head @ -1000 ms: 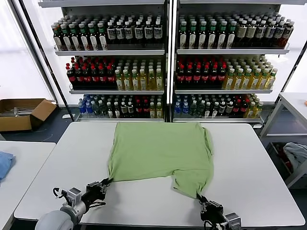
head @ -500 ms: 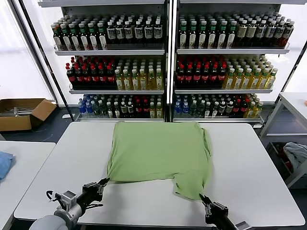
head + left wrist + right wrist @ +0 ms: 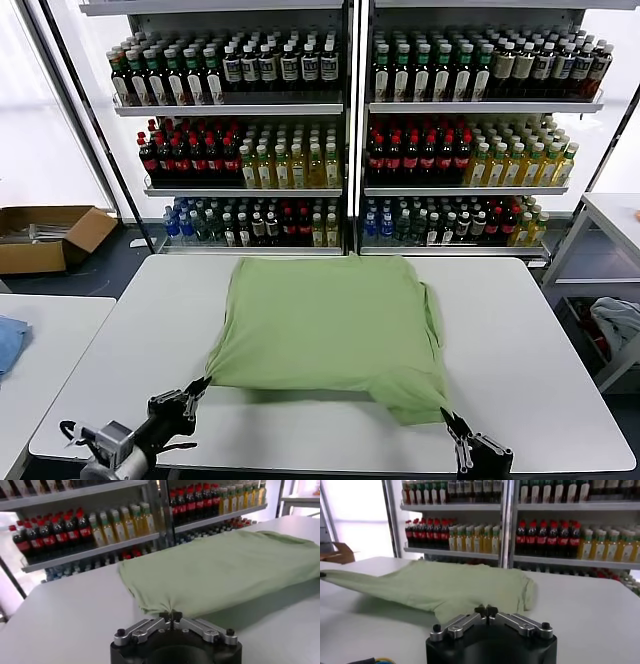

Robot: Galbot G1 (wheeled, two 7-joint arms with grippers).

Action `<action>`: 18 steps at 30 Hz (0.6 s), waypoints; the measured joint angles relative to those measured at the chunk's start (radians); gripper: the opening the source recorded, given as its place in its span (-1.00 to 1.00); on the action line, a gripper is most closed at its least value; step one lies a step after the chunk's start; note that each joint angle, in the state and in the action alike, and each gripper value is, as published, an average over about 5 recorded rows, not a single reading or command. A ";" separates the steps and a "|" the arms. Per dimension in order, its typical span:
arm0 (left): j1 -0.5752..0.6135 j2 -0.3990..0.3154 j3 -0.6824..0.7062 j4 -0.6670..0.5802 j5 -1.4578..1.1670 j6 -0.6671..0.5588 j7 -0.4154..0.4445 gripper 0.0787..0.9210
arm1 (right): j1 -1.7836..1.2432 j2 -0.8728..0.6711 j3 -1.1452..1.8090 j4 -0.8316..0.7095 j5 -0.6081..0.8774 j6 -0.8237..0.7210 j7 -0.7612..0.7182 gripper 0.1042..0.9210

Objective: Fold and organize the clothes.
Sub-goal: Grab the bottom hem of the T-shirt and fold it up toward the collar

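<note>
Big white table [image 3: 540, 330] with the green shirt [image 3: 325, 320] spread across its middle, plain side up, and the near hem lifted a bit off the surface. Behind it are shelves [image 3: 350, 105] packed with bottles [image 3: 250, 160], rows of dark, red and yellow ones. There's an open cardboard box [image 3: 45, 235] on the floor off to the left; can't really tell what's in it.

The left gripper [image 3: 170, 615] is pinched closed on the near left hem corner, and the right gripper [image 3: 485, 611] is pinched closed on the near right corner.

Shirt looks light and floppy, so I'd guess it sags and wrinkles easily. Corners seem like the right grab spots.
</note>
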 measured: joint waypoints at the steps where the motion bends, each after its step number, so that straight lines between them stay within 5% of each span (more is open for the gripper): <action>1: 0.011 -0.003 -0.005 -0.012 0.004 0.002 -0.001 -0.94 | -0.003 -0.002 0.000 0.003 0.009 0.003 0.000 -0.99; 9: 0.019 0.002 -0.012 -0.048 0.016 0.015 -0.003 -0.94 | 0.077 -0.052 -0.019 -0.006 0.103 -0.023 0.035 -0.99; 18: -0.155 -0.005 0.051 0.042 -0.009 0.028 -0.002 -0.94 | 0.339 -0.118 -0.074 -0.121 0.232 -0.110 0.124 -0.99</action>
